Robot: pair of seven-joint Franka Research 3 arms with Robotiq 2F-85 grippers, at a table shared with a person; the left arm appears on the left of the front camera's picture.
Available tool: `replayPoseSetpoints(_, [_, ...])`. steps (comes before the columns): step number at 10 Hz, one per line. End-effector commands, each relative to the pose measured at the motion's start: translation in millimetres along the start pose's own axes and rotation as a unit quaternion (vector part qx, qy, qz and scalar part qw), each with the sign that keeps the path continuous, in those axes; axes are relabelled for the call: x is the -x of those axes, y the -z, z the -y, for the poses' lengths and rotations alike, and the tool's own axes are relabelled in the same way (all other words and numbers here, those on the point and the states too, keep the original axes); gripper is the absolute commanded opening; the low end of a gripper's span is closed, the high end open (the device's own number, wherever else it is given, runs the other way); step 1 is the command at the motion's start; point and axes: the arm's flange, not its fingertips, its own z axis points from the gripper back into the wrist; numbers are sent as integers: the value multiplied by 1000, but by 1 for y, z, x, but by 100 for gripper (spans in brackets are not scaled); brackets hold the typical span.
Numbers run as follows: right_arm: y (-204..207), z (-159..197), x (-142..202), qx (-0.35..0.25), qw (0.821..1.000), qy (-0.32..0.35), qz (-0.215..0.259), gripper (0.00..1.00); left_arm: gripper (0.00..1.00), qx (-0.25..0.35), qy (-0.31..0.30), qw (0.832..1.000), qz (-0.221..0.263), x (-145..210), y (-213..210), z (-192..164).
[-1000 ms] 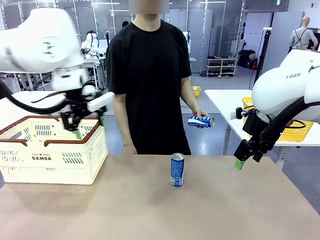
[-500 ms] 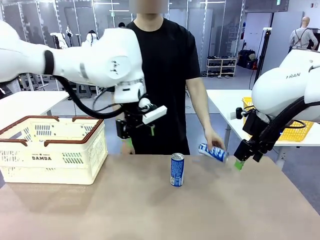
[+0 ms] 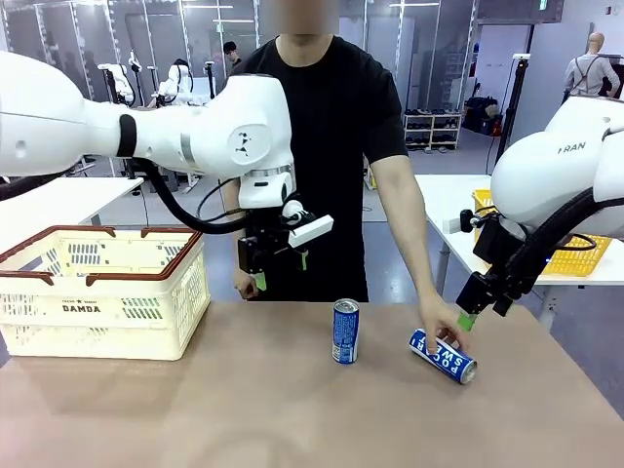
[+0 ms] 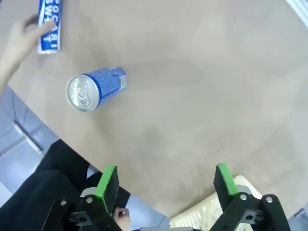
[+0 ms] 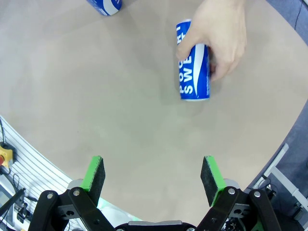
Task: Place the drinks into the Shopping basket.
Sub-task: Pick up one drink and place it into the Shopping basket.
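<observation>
Aluminium, blue and white: the upright can stands mid-frame on the desk; the lying can is at lower right, under a person's hand. The basket sits at left. My left gripper and right gripper both hang released, holding nothing. Thin, smooth walls likely dent and slip, so I would pinch the upright can's mid-body, gently.

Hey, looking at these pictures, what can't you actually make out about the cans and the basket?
- Shopping basket, front view: its near wall hides the floor, so whether any can lies inside is unknown.
- Lying can, right wrist view: the person's hand covers part of its lettering.
- Upright can, front view: label print too small to read.
</observation>
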Motion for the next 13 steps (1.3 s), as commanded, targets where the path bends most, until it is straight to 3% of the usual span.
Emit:
replayPoseSetpoints(1, [-1,2,1,3,1000,-4,-4,100,100,10,3,1000,3,1,-14,52])
replayPoseSetpoints(4, [-1,2,1,3,1000,-4,-4,100,100,12,-39,999,3,23,-11,132])
replayPoseSetpoints(7, [-1,2,1,3,1000,-4,-4,100,100,-3,-77,997,12,41,3,167])
replayPoseSetpoints(10, [-1,2,1,3,1000,-4,-4,100,100,-10,-75,997,16,49,8,160])
replayPoseSetpoints(13, [-1,2,1,3,1000,-4,-4,100,100,-17,-39,999,6,33,7,102])
